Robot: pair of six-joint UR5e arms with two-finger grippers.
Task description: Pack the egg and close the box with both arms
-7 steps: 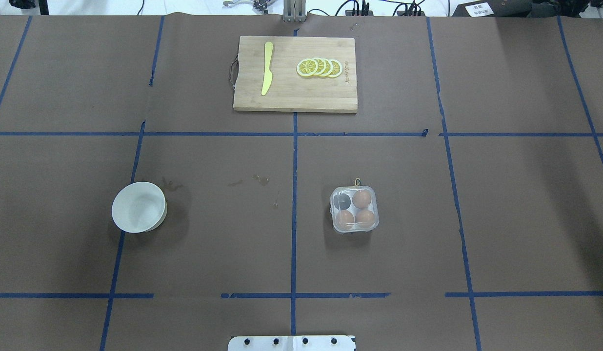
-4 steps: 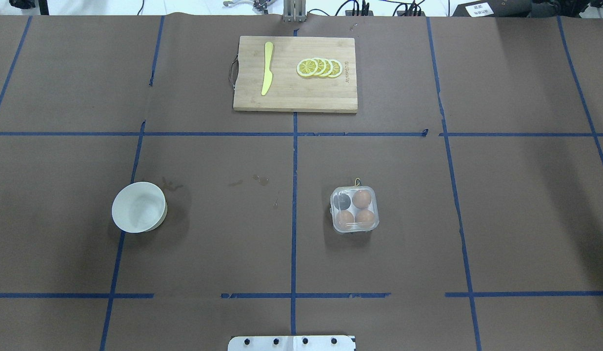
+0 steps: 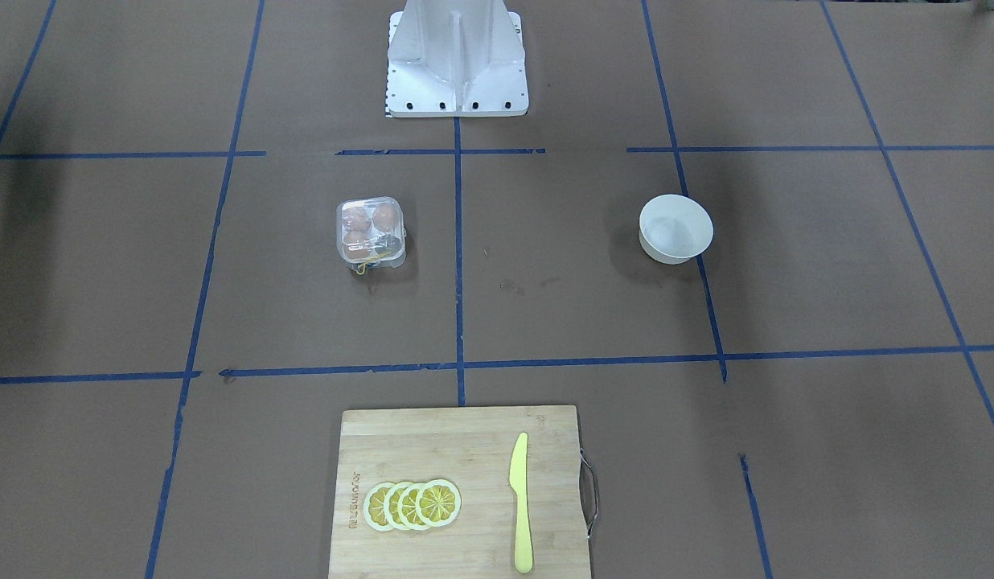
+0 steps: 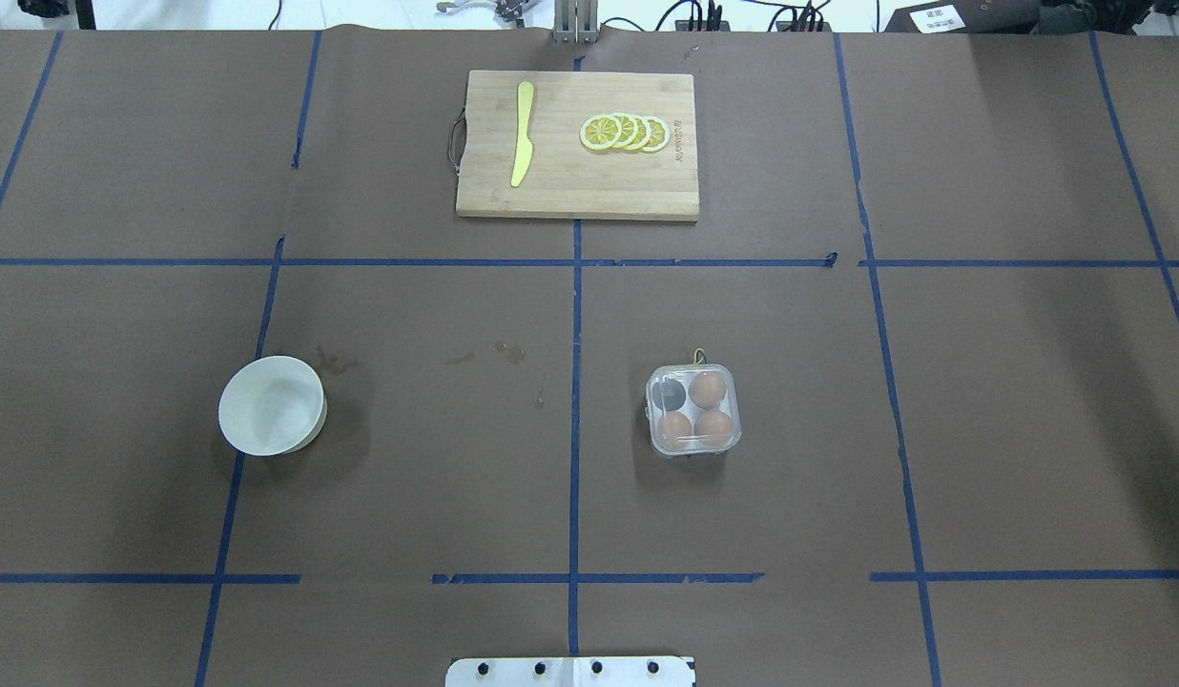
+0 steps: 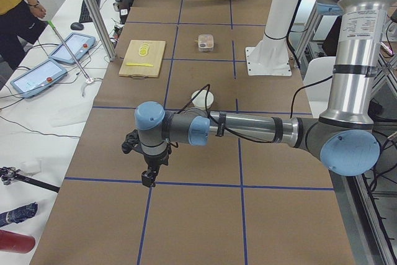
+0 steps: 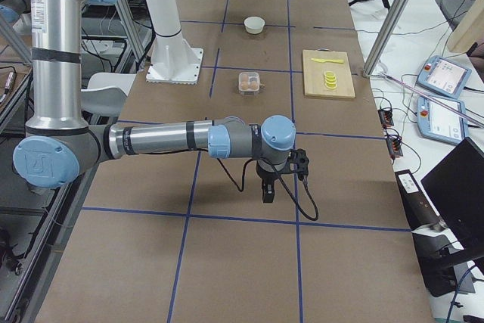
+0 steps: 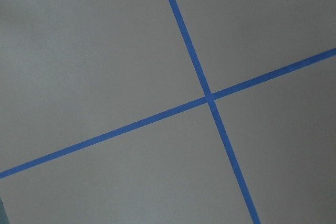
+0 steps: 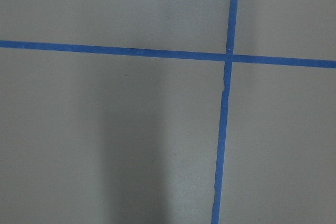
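box (image 4: pixel 692 410) on the table's right half, lid seemingly down | three brown eggs (image 4: pixel 708 389) in its cells, fourth cell dark, contents unclear | white bowl (image 4: pixel 270 405) well apart | left gripper (image 5: pixel 149 176), right gripper (image 6: pixel 268 191) both empty above the table, seen only from side views, cannot tell whether clenched or released

On brown-papered, blue-taped table (image 4: pixel 981 429), from overhead: cutting board (image 4: pixel 570 191) top centre, white bowl (image 4: pixel 271 405) lower left, box (image 4: pixel 694 449) right of centre.
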